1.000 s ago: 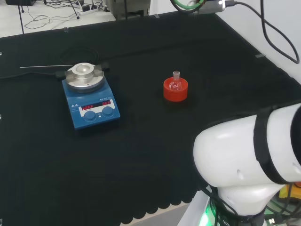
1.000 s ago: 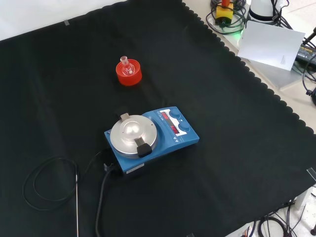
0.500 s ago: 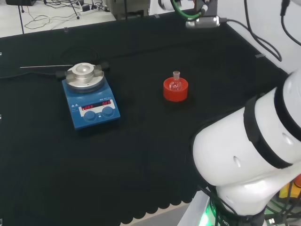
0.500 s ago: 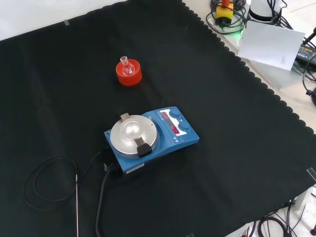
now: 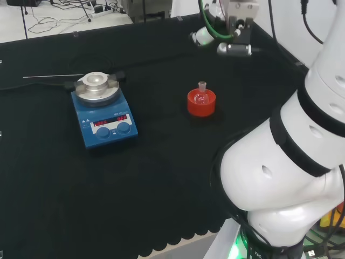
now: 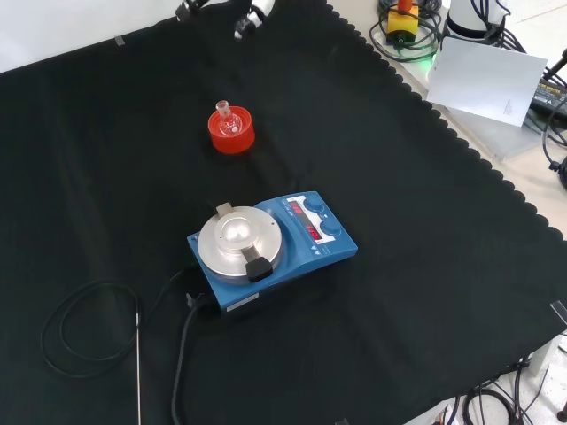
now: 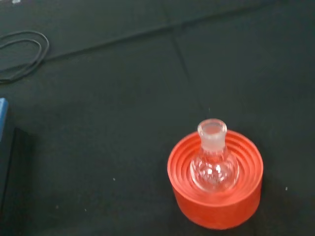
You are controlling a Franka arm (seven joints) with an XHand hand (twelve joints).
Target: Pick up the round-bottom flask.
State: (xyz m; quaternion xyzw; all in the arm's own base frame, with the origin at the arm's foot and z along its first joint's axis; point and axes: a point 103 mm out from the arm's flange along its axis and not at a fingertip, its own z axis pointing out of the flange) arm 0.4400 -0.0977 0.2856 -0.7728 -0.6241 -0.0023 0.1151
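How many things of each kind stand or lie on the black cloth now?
Round-bottom flask: 1
Red ribbed stand under it: 1
Blue hotplate stirrer: 1
Thin metal probe with black cable: 1
Total: 4

Three cameras on one black-clothed desk (image 5: 161,178).

Head view: set behind and above the arm's base, looking out over the white arm links (image 5: 291,172), with the hand (image 5: 202,36) far off at top and the red stand (image 5: 201,103) with the round-bottom flask (image 5: 201,96) nearer than the hand. Front view: looking down from the opposite side, about a quarter turn round, hand (image 6: 251,19) at the top edge, stand and flask below it, blue hotplate (image 6: 270,251) nearer still. Wrist view: close and steep, looking past the palm at flask and stand. Shared by all three: flask on its stand, surrounding cloth.
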